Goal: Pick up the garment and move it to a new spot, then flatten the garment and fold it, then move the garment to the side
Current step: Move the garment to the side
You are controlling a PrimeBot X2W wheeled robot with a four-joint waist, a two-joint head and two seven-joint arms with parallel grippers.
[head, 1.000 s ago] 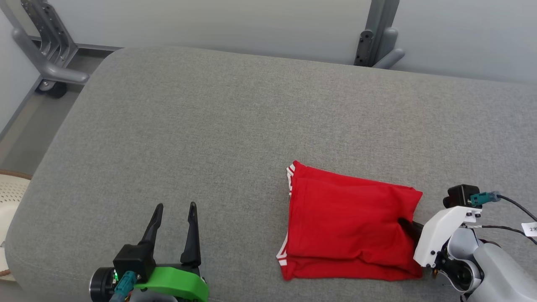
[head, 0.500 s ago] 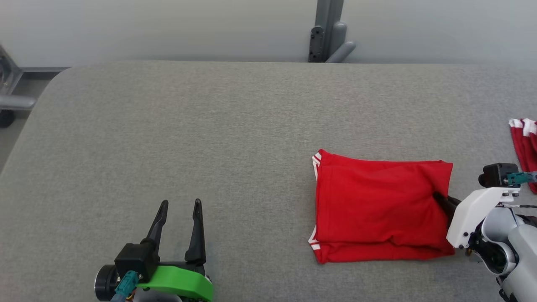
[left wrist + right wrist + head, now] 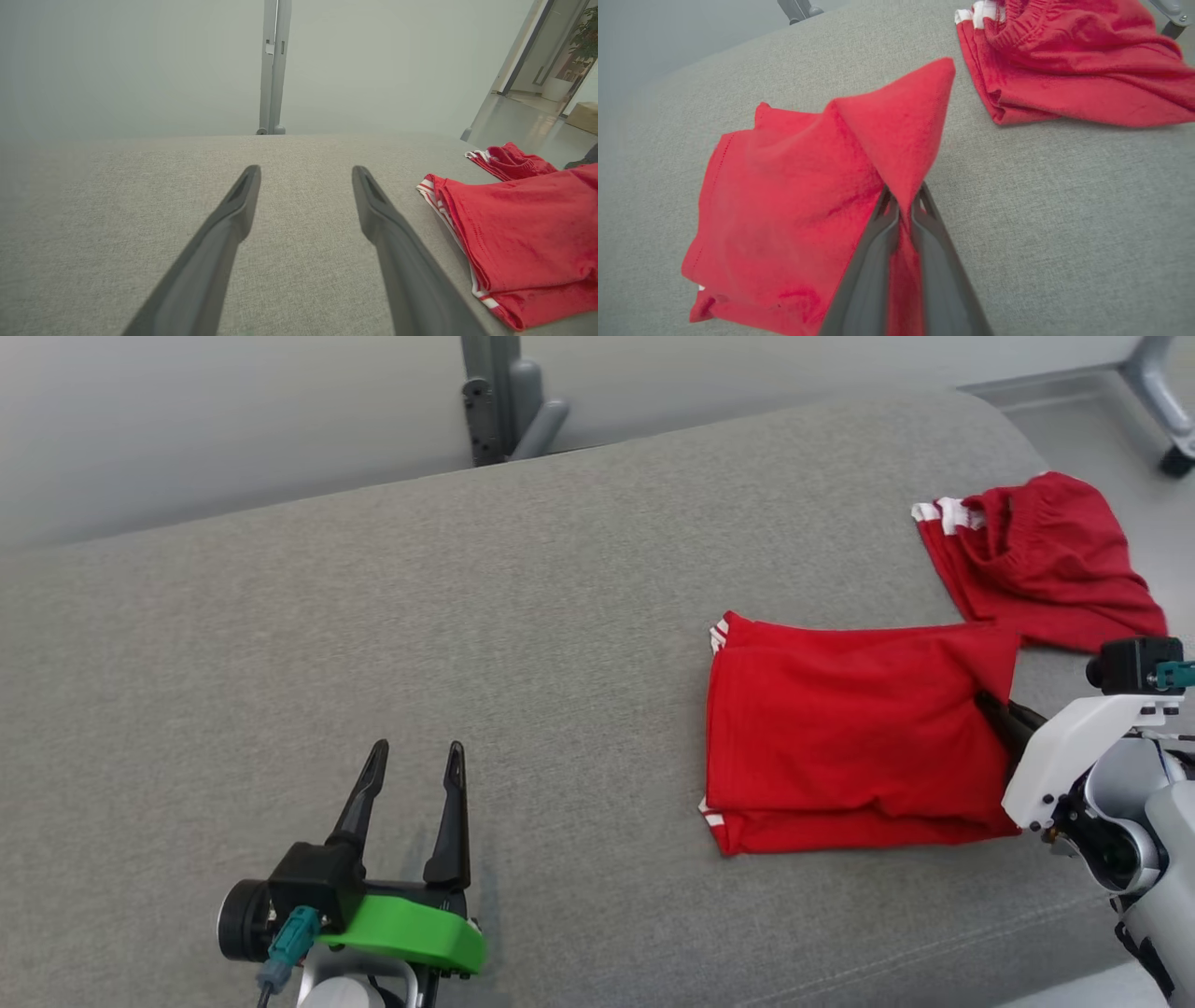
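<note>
Head, garment: the folded garment is lying flat on the grey padded surface, in the right half of the view, w/ its long axis running left-right.
Head, R fingers: the right gripper is pinching the garment's right edge. The jaws are nearly together w/ cloth between them, and the tips are hiding in the fabric.
Head, L fingers: the left gripper is standing wide open and holding nothing, well apart from the garment's left edge.
Head, around: a second red garment is lying crumpled just beyond the far right corner. I cannot tell if the two are touching. A grey post is standing behind the surface.
L wrist, relation: the folded garment is lying to the right of the spread fingers, not between them, w/ bare fabric surface in front of the tips.
R wrist, grip: the fingers are clamping a corner of the garment and lifting it into a peak. The rest is resting on the surface, to the left of the fingers.
R wrist, obstacle: the second red garment is lying ahead and to the right, near the lifted corner.
Judgement: the R arm is nearer and is already gripping, so the move to the side is depending on it. Dragging toward the other garment is risking a tangle or an undone fold.
</note>
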